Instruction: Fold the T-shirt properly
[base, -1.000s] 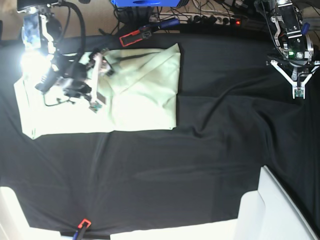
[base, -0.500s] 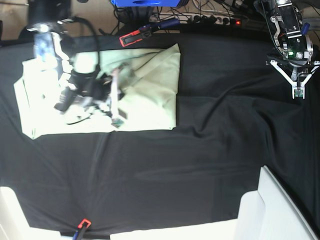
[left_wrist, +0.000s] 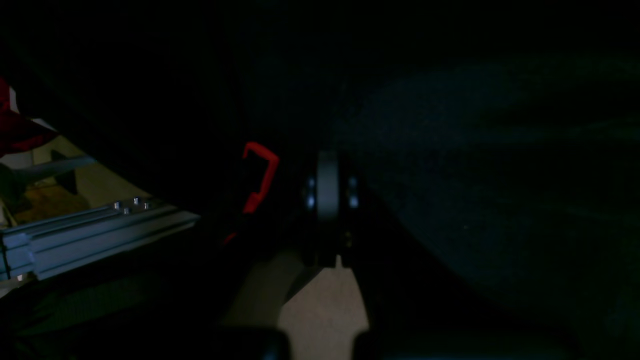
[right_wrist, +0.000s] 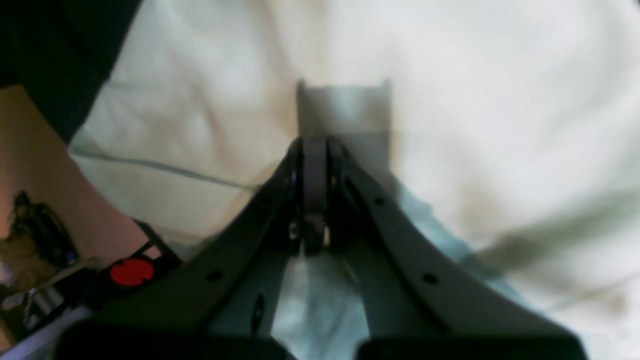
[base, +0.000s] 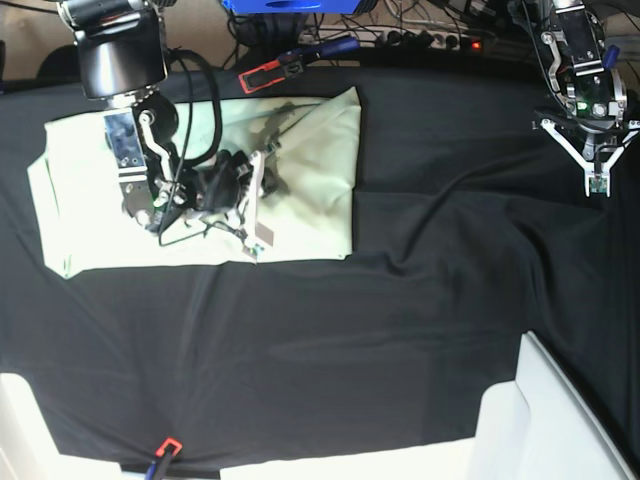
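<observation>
A: In the base view, we find the T-shirt (base: 200, 180) at about ten o'clock on the black cloth (base: 400, 330), lying as a wide rectangle with one diagonal flap already laid over its right part. The right gripper (base: 257, 240) sits low over the shirt's right half. The left gripper (base: 597, 185) hangs at two o'clock, well apart from the shirt.

B: In the left wrist view we see mostly darkness. The left gripper (left_wrist: 327, 185) has its jaws pressed together on nothing, with a red clamp (left_wrist: 260, 177) just beside it at nine o'clock.

A: In the right wrist view, the right gripper (right_wrist: 314, 150) is pressed together too, its tips over the T-shirt (right_wrist: 475, 90). Whether a fold of fabric is pinched between them, we cannot tell.

B: So we judge the task partway: at least one fold is in, yet the shirt is wide, and further folds remain before it is compact.
</observation>
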